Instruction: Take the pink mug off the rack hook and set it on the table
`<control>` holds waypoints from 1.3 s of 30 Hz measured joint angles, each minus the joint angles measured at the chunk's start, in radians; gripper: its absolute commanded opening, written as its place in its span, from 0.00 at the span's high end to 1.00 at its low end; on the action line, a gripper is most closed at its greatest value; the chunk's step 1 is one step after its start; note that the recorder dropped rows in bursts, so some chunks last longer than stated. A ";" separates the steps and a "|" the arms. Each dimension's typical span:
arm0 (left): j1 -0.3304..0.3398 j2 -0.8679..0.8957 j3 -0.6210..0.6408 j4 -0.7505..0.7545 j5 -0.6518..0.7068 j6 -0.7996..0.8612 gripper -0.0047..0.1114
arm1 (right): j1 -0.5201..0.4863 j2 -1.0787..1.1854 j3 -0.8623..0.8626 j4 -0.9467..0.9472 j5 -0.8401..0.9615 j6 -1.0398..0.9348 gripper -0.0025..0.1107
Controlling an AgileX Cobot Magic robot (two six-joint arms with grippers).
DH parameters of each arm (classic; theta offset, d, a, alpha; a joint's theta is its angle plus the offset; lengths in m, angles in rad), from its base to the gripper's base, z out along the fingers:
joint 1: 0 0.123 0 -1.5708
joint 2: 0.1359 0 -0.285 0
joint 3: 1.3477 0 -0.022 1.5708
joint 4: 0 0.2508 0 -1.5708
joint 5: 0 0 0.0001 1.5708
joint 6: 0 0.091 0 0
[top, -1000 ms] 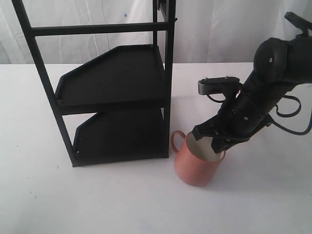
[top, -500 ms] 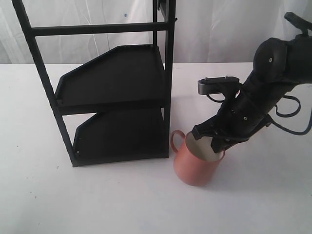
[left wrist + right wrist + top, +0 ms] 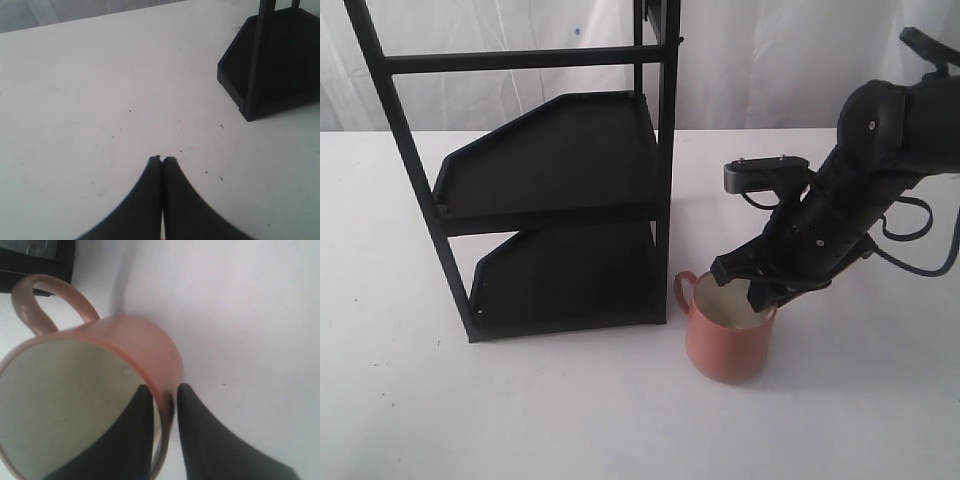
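The pink mug stands upright on the white table, just right of the black rack's front corner post, its handle turned toward the post. My right gripper comes down on the mug's right rim. In the right wrist view the right gripper loosely straddles the mug wall, one finger inside the cream interior, one outside. The rack hook is a bare prong high on that post. The left gripper is shut and empty over bare table.
The tall black rack with two flat shelves fills the left and middle of the exterior view. Its lower corner shows in the left wrist view. A white curtain hangs behind the table.
The mug has gone from tilted to upright and sits a little lower on the table. The right arm moved slightly down and left with it.
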 measured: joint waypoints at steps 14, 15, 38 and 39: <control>0.000 0.000 0.000 0.000 0.000 0.000 0.96 | 0.000 -0.007 -0.030 0.000 0.015 0.000 0.75; 0.000 0.000 0.000 0.000 0.000 0.000 0.96 | 0.000 -0.019 -0.048 0.000 0.030 0.000 0.75; 0.000 0.000 0.000 0.000 0.000 0.000 0.96 | -0.156 -0.248 -0.042 -0.176 -0.132 0.183 0.98; 0.000 0.000 0.000 0.000 0.000 0.000 0.96 | -0.167 -0.259 -0.040 -0.167 -0.137 0.183 0.98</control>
